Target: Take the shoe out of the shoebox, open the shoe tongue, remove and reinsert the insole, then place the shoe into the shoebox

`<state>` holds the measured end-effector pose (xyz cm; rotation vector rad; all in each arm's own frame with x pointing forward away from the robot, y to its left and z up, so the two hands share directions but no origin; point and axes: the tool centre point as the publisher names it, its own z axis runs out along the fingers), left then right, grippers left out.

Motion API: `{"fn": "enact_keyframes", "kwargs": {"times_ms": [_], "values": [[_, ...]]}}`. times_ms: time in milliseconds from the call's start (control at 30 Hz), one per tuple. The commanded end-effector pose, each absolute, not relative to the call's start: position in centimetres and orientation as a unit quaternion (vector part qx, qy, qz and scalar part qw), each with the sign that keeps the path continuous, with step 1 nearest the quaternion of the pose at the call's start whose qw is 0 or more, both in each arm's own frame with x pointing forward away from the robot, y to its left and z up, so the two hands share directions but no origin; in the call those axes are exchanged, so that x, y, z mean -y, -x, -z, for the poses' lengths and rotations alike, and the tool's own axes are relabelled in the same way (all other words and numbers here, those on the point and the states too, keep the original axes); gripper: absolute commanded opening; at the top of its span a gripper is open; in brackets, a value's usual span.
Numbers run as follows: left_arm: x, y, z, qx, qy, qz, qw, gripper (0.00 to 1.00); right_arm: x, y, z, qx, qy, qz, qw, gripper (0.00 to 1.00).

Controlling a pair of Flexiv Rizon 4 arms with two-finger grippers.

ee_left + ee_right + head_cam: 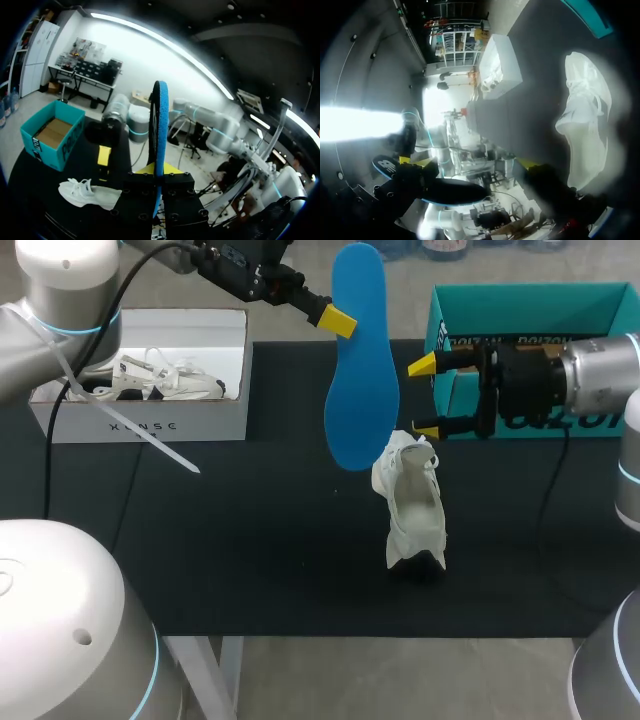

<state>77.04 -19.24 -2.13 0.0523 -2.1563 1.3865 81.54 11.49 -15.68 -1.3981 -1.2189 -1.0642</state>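
Note:
My left gripper (338,320) is shut on a blue insole (360,370) and holds it in the air, hanging lengthwise above the table's middle. In the left wrist view the insole (160,115) stands edge-on between the fingers of that gripper (159,170). The white shoe (412,505) rests on the black table (250,540) just below the insole's lower end, opening upward. My right gripper (424,397) is open with nothing in it, level beside the insole and above the shoe (585,120). The teal shoebox (530,310) stands behind the right arm.
A white box (150,420) with another white shoe (160,378) inside stands at the back left. A loose cable tie hangs from the left arm's cable (130,425) near that box. The table's front edge (350,635) lies a little in front of the shoe.

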Motion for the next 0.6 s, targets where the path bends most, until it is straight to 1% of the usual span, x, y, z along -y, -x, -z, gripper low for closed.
{"fn": "enact_keyframes", "kwargs": {"times_ms": [33, 100, 167, 200, 267, 400, 533, 600], "values": [[19.2, -77.0, 2.1, 0.806, -0.020, -0.518, 0.284, 0.00, -11.7, -81.5, 15.7, 0.499, 0.575, 0.436, 0.480, 1.00], [19.2, -77.0, 2.1, 0.806, -0.020, -0.518, 0.284, 0.00, -11.7, -81.5, 15.7, 0.499, 0.575, 0.436, 0.480, 1.00], [19.1, -75.4, 1.0, 0.820, 0.022, -0.532, 0.209, 0.00, -11.7, -81.5, 15.7, 0.499, 0.575, 0.436, 0.480, 1.00], [18.8, -74.6, 0.6, 0.828, 0.032, -0.537, 0.157, 0.00, -11.7, -81.5, 15.7, 0.499, 0.575, 0.436, 0.480, 1.00], [18.1, -73.0, 0.3, 0.829, 0.061, -0.548, 0.088, 0.00, -11.7, -81.5, 15.7, 0.499, 0.575, 0.436, 0.480, 1.00], [16.3, -70.7, 1.2, 0.828, 0.110, -0.550, -0.006, 0.00, -11.7, -81.5, 15.7, 0.499, 0.575, 0.436, 0.480, 1.00], [14.9, -68.5, 2.8, 0.818, 0.144, -0.552, -0.066, 0.00, -11.7, -81.5, 15.7, 0.499, 0.575, 0.436, 0.480, 1.00], [14.7, -67.7, 3.8, 0.814, 0.156, -0.553, -0.084, 0.00, -11.7, -81.5, 15.7, 0.499, 0.575, 0.436, 0.480, 1.00]]}}
